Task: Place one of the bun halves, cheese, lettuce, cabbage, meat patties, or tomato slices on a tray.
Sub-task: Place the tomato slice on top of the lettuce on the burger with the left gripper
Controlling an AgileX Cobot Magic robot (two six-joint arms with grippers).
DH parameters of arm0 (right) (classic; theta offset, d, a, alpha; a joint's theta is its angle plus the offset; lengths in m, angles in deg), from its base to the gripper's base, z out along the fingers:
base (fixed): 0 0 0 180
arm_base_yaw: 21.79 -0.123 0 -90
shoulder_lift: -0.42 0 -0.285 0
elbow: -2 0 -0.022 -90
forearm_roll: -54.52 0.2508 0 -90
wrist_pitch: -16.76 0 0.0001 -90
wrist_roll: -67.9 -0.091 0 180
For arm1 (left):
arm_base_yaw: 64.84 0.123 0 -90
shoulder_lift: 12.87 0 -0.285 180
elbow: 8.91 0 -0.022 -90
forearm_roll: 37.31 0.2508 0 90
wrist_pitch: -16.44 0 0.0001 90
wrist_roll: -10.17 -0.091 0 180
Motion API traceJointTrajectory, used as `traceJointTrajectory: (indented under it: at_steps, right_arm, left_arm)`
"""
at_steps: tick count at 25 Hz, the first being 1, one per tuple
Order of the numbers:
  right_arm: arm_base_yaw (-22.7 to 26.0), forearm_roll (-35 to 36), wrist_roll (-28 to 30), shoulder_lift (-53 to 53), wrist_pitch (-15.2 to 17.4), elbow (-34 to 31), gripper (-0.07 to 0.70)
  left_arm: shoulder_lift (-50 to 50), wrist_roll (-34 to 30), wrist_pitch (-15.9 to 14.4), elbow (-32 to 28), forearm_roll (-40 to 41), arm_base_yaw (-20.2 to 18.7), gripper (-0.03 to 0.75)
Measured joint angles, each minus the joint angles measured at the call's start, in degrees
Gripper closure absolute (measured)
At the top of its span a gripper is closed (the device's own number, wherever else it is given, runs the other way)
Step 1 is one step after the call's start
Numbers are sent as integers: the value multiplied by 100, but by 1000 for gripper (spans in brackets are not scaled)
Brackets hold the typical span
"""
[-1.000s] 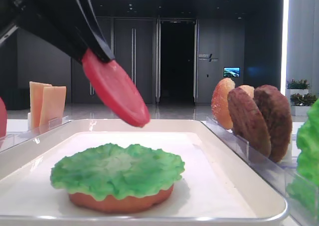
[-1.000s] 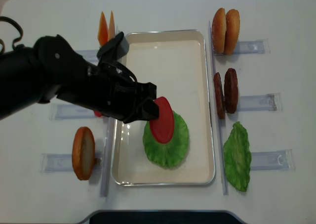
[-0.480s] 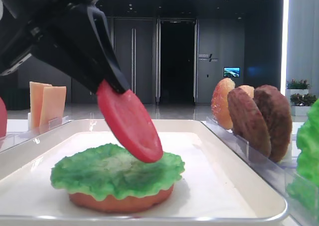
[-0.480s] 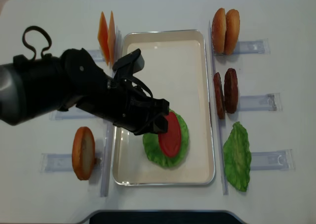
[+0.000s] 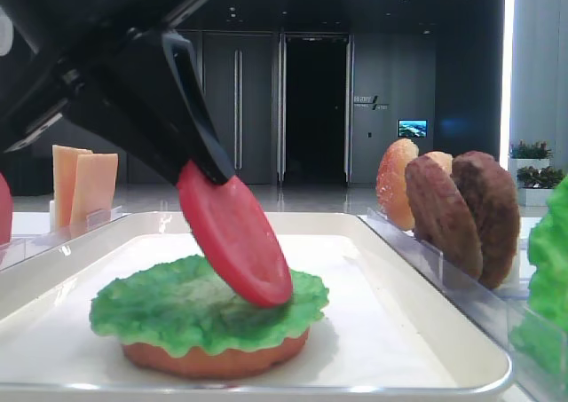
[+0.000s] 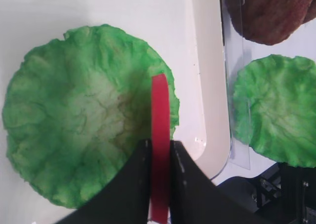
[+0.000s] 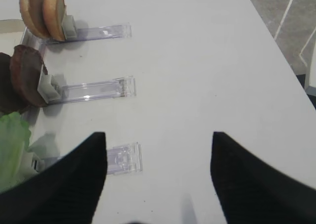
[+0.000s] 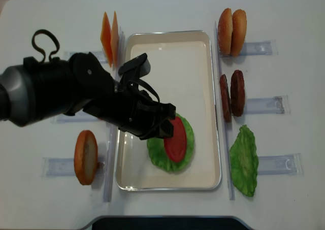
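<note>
My left gripper [image 6: 159,155] is shut on a red tomato slice [image 6: 160,115], pinching it edge-on between both fingers. The slice [image 5: 235,242] hangs tilted, and its lower edge reaches the ruffled green lettuce [image 5: 160,304]. That lettuce lies on an orange bun half [image 5: 213,359] in the near part of the white tray [image 8: 167,52]. From above, the black left arm reaches in from the left, with the tomato slice [image 8: 176,138] over the lettuce [image 8: 157,156]. My right gripper [image 7: 157,135] is open over bare table beside a clear rack [image 7: 123,158], holding nothing.
Clear racks flank the tray. Cheese slices [image 8: 109,34] and a bun half [image 8: 85,157] stand on the left. Two bun halves [image 8: 232,31], two brown patties [image 8: 232,95] and a spare lettuce leaf [image 8: 244,160] stand on the right.
The left gripper has come down and forward with the tomato slice, from above the tray until the slice's lower edge meets the lettuce. The grip stays shut.
</note>
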Motion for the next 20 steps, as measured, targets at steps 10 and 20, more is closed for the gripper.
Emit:
traceJointTrajectory:
  at_steps: [10,20]
  right_arm:
    - [0,0,0,0,0,0,171]
    - [0,0,0,0,0,0,171]
  left_arm:
    - [6,-4,4,0,130,0,655]
    - [6,85,4,0,435,0,350]
